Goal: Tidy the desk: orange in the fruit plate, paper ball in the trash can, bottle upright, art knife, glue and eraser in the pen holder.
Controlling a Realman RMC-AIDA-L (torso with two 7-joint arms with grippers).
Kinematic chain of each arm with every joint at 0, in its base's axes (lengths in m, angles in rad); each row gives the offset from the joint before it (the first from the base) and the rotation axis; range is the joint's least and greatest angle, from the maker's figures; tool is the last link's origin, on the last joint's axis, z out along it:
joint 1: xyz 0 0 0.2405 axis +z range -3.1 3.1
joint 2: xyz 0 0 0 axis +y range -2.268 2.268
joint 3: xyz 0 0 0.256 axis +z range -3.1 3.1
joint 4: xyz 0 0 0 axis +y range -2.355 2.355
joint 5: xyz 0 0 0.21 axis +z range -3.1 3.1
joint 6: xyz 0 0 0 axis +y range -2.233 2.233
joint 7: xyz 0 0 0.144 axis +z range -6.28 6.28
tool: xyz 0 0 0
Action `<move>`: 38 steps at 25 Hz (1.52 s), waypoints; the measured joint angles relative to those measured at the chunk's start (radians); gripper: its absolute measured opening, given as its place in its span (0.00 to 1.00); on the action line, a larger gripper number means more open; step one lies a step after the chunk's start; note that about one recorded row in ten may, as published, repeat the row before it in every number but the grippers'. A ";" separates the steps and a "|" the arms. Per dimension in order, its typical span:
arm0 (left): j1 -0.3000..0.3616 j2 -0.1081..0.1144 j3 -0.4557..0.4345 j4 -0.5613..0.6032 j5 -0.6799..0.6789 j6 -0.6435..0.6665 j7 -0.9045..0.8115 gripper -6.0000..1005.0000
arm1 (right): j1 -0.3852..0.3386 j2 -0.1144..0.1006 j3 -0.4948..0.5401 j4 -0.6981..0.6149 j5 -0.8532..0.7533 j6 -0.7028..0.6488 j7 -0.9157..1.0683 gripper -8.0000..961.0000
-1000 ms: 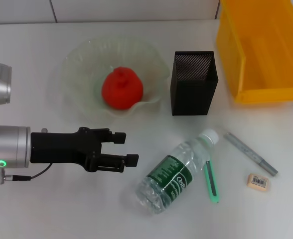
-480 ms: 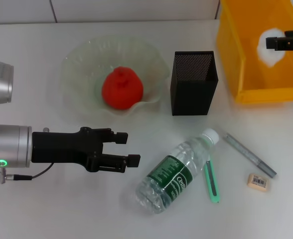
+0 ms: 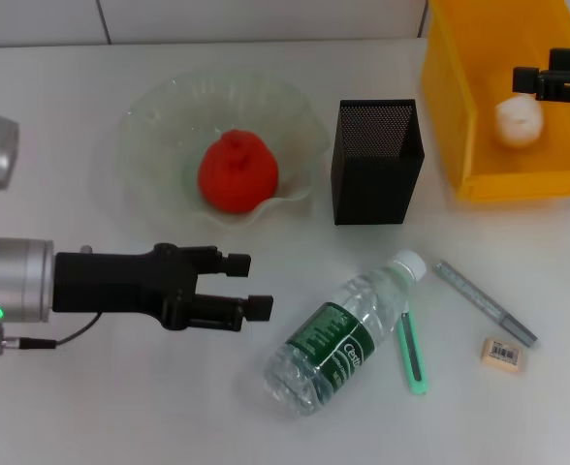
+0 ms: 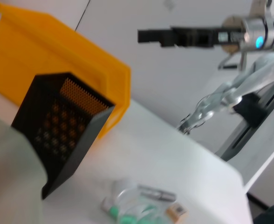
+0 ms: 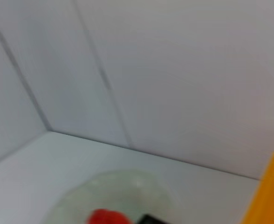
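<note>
Head view: the orange [image 3: 237, 172] sat inside the fruit plate [image 3: 159, 107]; the pen holder [image 3: 377, 161] stood upright just right of the plate, and the trash can [image 3: 479, 107] stood at the far right corner with the paper ball [image 3: 518, 119] lying white inside it. The right gripper [image 3: 525, 82] reached in from the right edge over the bin, above the ball and apart from it; its jaws were open. The left gripper [image 3: 251, 286] hung over the desk in front of the plate, jaws parted and holding nothing. The bottle [image 3: 341, 334] lay on its side, cap toward the pen holder; the art knife lay just beside it, the glue farther right and the eraser [image 3: 503, 354] near the glue's nearer end. Left wrist view: pen holder, yellow bin behind it, and the right arm's gripper [image 4: 148, 35] high over the desk; the bottle group was blurred. Right wrist view: the wall, plate rim, a red patch of orange, and a yellow edge.
</note>
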 joint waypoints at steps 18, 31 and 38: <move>-0.101 -0.003 0.091 0.439 0.040 0.107 -0.547 0.84 | -0.219 -0.088 0.198 0.637 0.131 -0.545 -0.722 0.78; -0.322 -0.019 0.623 0.537 0.211 -0.188 -0.904 0.84 | -0.217 -0.128 0.299 0.652 -0.173 -0.486 -0.666 0.78; -0.360 -0.019 0.715 0.531 0.222 -0.279 -1.068 0.84 | -0.221 -0.131 0.405 0.636 -0.174 -0.463 -0.672 0.78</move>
